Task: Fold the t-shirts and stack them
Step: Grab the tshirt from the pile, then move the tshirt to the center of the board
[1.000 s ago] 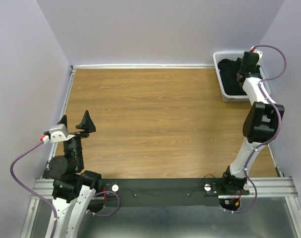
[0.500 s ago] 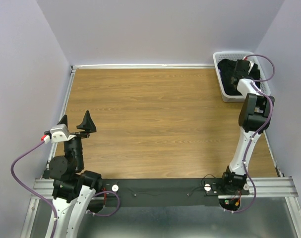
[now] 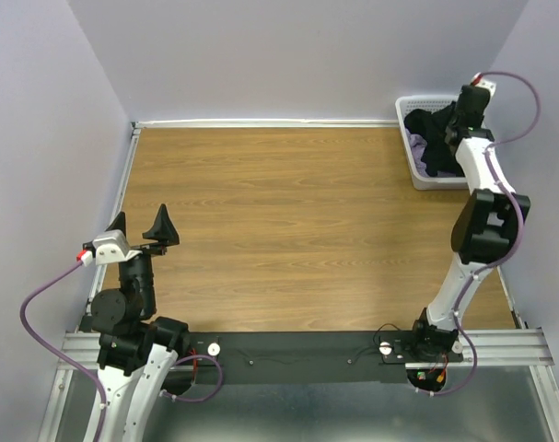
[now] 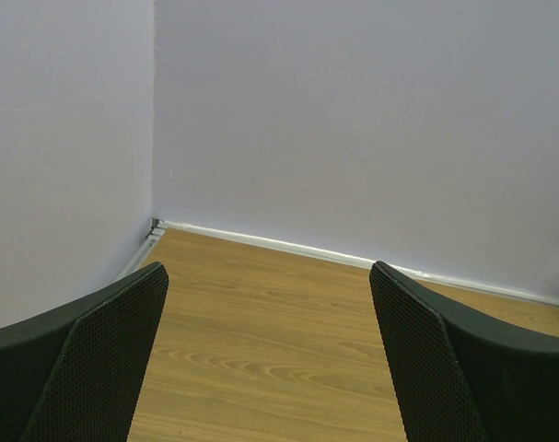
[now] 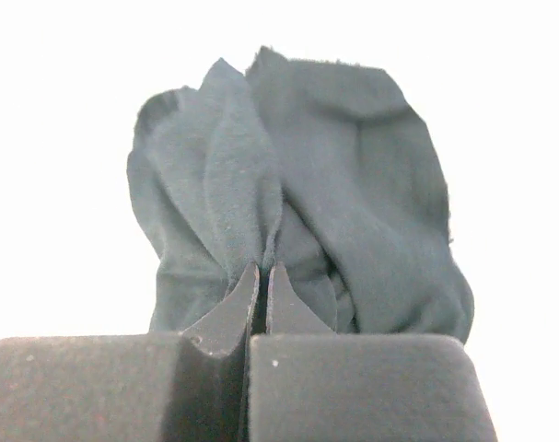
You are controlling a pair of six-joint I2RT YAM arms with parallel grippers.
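Black t-shirt (image 5: 307,212) bunched in white lattice basket (image 3: 437,182), far-right desk (image 3: 288,221) corner. Right tool (image 5: 263,281) pinched shut on a fold of it; bite looks thin, hard to judge. Lift straight up, slow, w/o snagging rim. Left tool (image 3: 141,224) wide open, empty.

On my left wrist camera the left gripper (image 4: 268,276) is spread wide, its two black dimpled jaws sitting in the lower corners with the wood table (image 4: 261,341) showing between them. Beyond, a white strip (image 4: 288,246) runs along the foot of the pale wall (image 4: 353,110), which meets a side wall at the left.
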